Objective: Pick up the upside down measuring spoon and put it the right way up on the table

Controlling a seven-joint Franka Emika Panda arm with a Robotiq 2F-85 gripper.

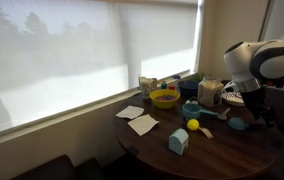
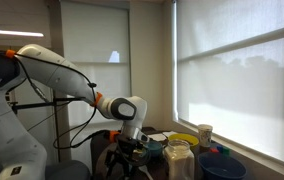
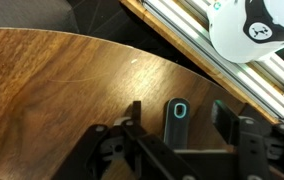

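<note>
The measuring spoon [image 3: 178, 120] lies between the spread fingers [image 3: 135, 125], touching neither.

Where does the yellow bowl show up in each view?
Exterior view: yellow bowl at the window edge of the table, just right of centre.
Exterior view: yellow bowl low, right of centre, just above the jar.
Wrist view: not in it.
Shared landmark: the jar, close to the bowl in both exterior views.

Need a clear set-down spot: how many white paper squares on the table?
2. One paper square lies at the table's edge; the other beside it, nearer the camera. The arm may hide more.
</note>
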